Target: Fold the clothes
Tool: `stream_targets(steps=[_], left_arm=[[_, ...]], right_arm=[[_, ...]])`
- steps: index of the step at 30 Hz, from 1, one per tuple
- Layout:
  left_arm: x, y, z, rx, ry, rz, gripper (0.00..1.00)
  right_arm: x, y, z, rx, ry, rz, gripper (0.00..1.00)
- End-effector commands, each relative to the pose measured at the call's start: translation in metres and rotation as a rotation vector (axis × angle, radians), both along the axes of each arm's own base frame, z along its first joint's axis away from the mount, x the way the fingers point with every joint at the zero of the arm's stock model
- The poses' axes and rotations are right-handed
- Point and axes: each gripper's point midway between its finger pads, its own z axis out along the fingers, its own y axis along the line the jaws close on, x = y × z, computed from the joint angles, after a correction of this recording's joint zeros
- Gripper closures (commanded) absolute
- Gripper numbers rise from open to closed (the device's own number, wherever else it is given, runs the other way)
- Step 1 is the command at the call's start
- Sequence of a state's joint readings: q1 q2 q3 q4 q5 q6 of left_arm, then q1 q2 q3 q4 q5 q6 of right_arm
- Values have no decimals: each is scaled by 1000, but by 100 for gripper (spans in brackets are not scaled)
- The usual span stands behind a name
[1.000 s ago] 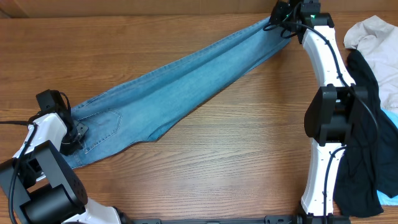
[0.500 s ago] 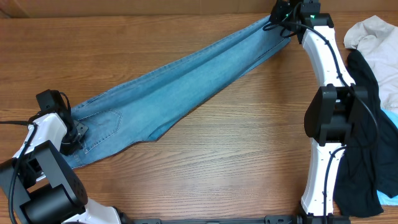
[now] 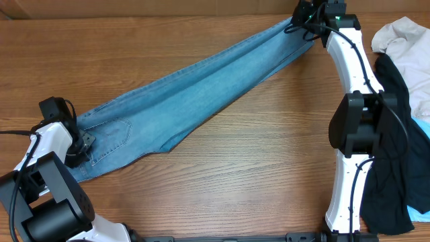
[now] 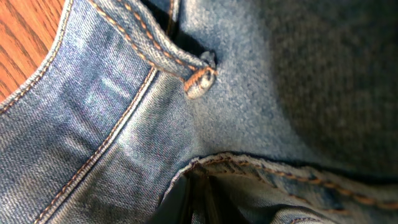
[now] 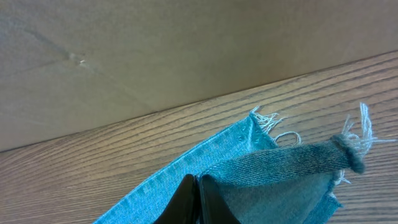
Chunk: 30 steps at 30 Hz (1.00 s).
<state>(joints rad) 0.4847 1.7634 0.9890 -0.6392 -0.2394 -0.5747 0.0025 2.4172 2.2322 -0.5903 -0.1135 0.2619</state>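
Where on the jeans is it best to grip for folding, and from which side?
Grip the jeans at their two ends: the waistband from the near left, the frayed hem from the far right. They lie flat, stretched diagonally, so the ends offer edges to pinch. The left gripper and right gripper are clamped there.

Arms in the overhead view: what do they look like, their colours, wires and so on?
The left arm and right arm are made of smooth white tubes linked by chunky black joint blocks. Thin black cables run along the white parts. A small green light glows near the right arm's tip. The left gripper and right gripper are black.
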Motion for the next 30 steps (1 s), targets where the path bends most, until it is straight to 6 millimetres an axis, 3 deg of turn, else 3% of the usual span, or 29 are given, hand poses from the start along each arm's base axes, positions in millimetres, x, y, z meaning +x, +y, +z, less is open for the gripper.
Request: stream_targets(steps=[1, 4, 5, 6, 15, 21, 26, 30], left_arm=[[-23, 0, -12, 4, 74, 30, 88], [-23, 0, -12, 3, 75, 30, 88], [-23, 0, -12, 3, 75, 30, 87], [-23, 0, -12, 3, 75, 30, 88], [-23, -1, -13, 0, 76, 25, 87], [-22, -1, -13, 0, 74, 26, 87], [-22, -1, -13, -4, 74, 21, 86], [-22, -2, -13, -7, 72, 21, 86]], right_arm=[[7, -39, 20, -72, -57, -116, 94], [15, -36, 7, -70, -67, -96, 34], [19, -30, 3, -75, -85, -50, 21], [22, -26, -1, -80, -93, -12, 17], [12, -37, -21, -84, -17, -11, 12], [-6, -68, -44, -150, 98, -102, 12], [-22, -82, -70, -151, 198, -120, 16], [-28, -77, -103, -140, 259, -78, 18]])
